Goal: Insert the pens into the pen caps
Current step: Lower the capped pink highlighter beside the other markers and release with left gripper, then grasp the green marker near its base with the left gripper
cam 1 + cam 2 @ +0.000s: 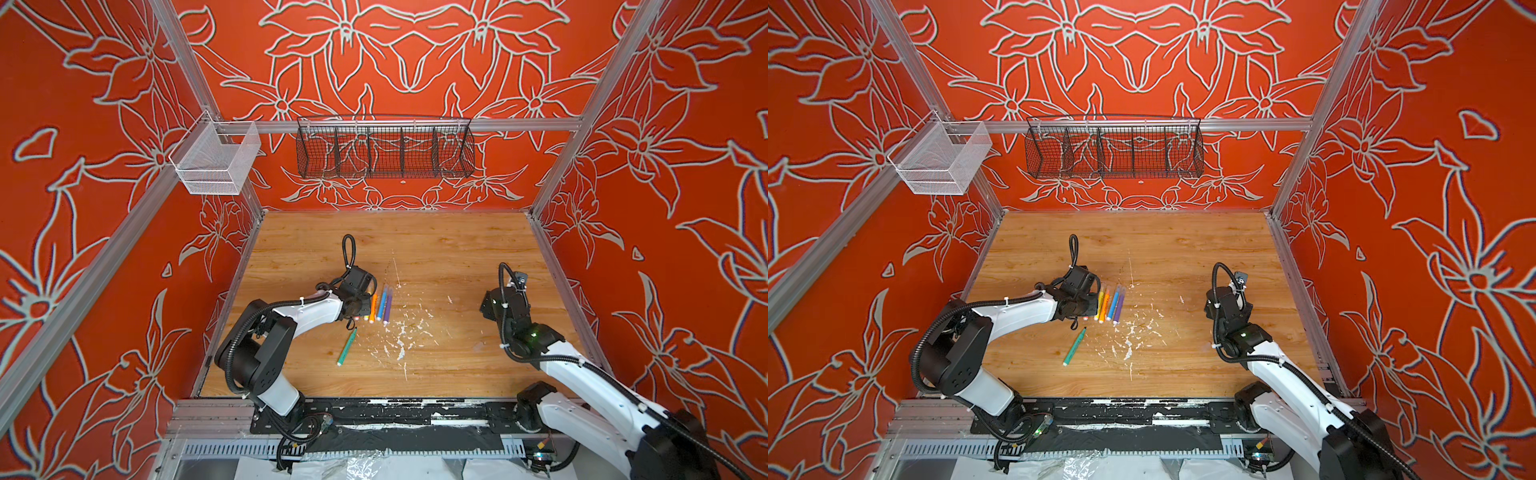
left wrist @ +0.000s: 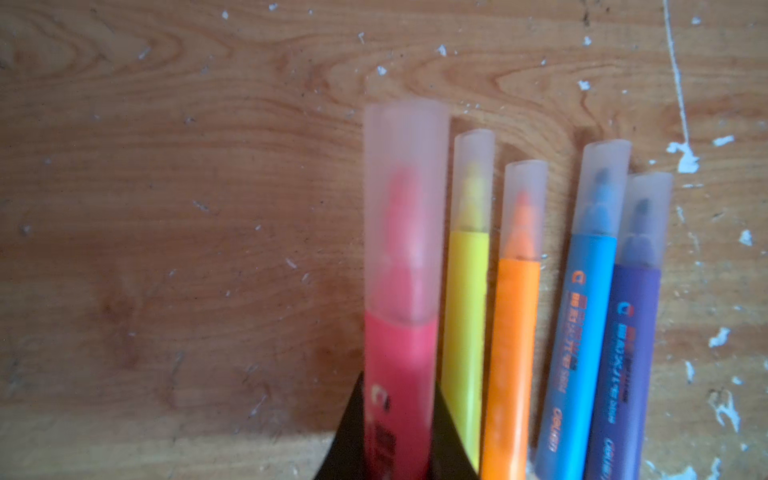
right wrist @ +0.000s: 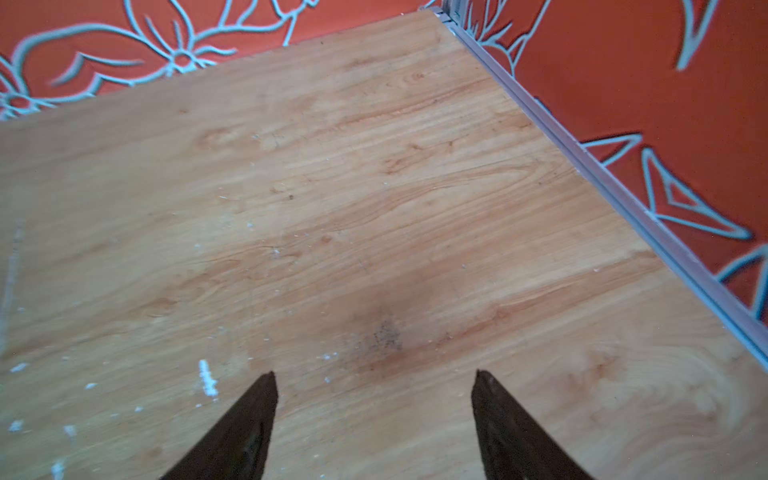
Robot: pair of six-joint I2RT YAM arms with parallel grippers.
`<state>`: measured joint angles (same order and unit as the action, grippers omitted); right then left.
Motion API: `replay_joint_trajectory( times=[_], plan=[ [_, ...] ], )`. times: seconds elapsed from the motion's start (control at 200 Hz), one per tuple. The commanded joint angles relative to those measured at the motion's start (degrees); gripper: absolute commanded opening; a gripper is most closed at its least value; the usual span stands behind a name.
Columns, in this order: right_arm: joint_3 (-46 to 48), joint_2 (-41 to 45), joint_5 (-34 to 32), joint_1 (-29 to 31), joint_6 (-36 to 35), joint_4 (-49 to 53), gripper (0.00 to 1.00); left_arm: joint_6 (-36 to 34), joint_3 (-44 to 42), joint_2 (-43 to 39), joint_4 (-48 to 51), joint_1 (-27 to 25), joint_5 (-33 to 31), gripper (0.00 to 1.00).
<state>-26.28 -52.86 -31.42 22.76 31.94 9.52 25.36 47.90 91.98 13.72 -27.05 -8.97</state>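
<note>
Nearest the base: green pen lies alone on the table, angled, tip looks bare, close to the left gripper, well apart from the right one. I can't spot a loose cap for it in any view. Next out, left gripper is clamped tight on the pink-red pen, low on the barrel. The cap looks fully seated on it, so I read this step as the set-down, not the insertion. The pen looks raised off the wood (bigger and blurrier than its neighbours), just beside the yellow pen. Past that come the orange pen, blue pen and purple pen in a row, all capped, tips pointing away from the base. To do it well, I lower straight, barrel parallel to the row, with a sliver of gap to yellow so the opening finger doesn't nudge it. I release only once the barrel is on the wood, since a round barrel dropped from height will likely roll. Then I open just enough and lift straight up, no sideways drag. Right gripper is off to the right, jaws wide, nothing between them, bare wood below. I'd park it there until green needs a partner.
</note>
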Motion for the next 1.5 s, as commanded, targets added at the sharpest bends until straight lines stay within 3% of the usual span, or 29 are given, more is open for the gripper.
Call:
replay_joint_trajectory(
  times=[0.0, 0.245, 0.425, 0.555, 0.716, 1.006, 1.136, 1.261, 1.496],
  plan=[
    [0.5, 0.0, -0.1, -1.0, -0.1, -2.5, 0.74, -0.6, 1.5, 1.6, 1.8, 0.2, -0.6, 0.15],
    [2.2, 2.8, 1.1, -1.4, -0.3, -2.8, 0.74, -1.5, 3.7, 4.0, 2.9, 0.2, 0.4, 0.2],
    [2.9, 4.0, 1.5, -1.8, -0.2, -2.9, 0.75, -1.9, 5.2, 3.4, 5.3, 0.2, 0.9, 0.34],
    [3.2, 3.8, 2.2, -2.4, -0.3, -3.8, 0.75, -1.7, 6.1, 0.6, 10.7, 0.2, 2.0, 0.37],
    [3.1, 3.1, 3.5, -2.8, -0.8, -4.5, 0.74, 1.1, -0.6, -9.3, 12.7, -1.4, 1.4, 0.38],
    [4.8, 6.3, 4.8, -2.9, -1.2, -4.6, 0.74, 7.4, -14.1, -39.4, 21.4, -6.1, 2.5, 0.45],
    [4.9, 6.3, 5.2, -3.0, -1.3, -5.0, 0.74, 10.2, -17.9, -49.2, 24.4, -8.8, 4.1, 0.45],
    [4.3, 5.5, 5.5, -3.0, -1.2, -4.3, 0.73, 12.9, -20.4, -51.7, 24.3, -11.9, 5.1, 0.44],
    [4.8, 6.4, 6.3, -3.0, -1.7, -4.7, 0.73, 16.1, -22.0, -47.0, 22.7, -13.8, 3.3, 0.43]
  ],
)
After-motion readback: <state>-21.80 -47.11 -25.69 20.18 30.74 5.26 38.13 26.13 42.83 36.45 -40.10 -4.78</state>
